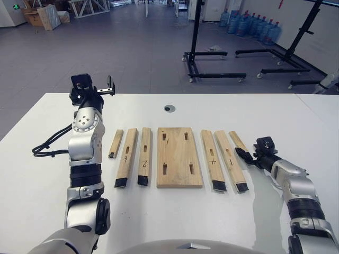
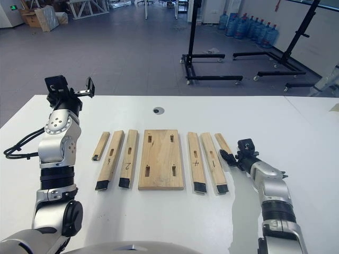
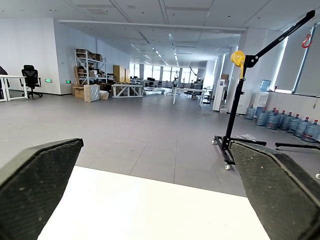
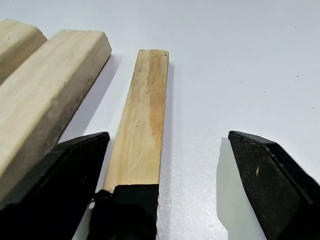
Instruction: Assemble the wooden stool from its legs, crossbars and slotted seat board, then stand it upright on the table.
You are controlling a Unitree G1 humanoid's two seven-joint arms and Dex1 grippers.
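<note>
On the white surface (image 1: 228, 111) the stool parts lie in a row across the middle of the frame, each with its long axis running from the bottom toward the top of the picture and fanning out slightly at the sides. The seat board (image 1: 179, 156) is in the centre, lying flat with four slots showing. Left of it, the inner left leg (image 1: 144, 155) carries a handwritten "2"; the outer left leg (image 1: 126, 157) has a mark too small to read, and the left crossbar (image 1: 116, 143) lies beyond it. Right of the board, the inner right leg (image 1: 213, 159) bears a cross-like mark and the outer right leg (image 1: 230, 159) a short stroke. All four legs have their black-capped ends toward the bottom of the frame. The right end effector (image 4: 165, 190) is low on the surface at centre right, fingers spread wide with the dark near end of the right crossbar (image 4: 142, 115) between them, not clamped. The left end effector (image 1: 95, 85) is raised at upper left, wide open and holding nothing
</note>
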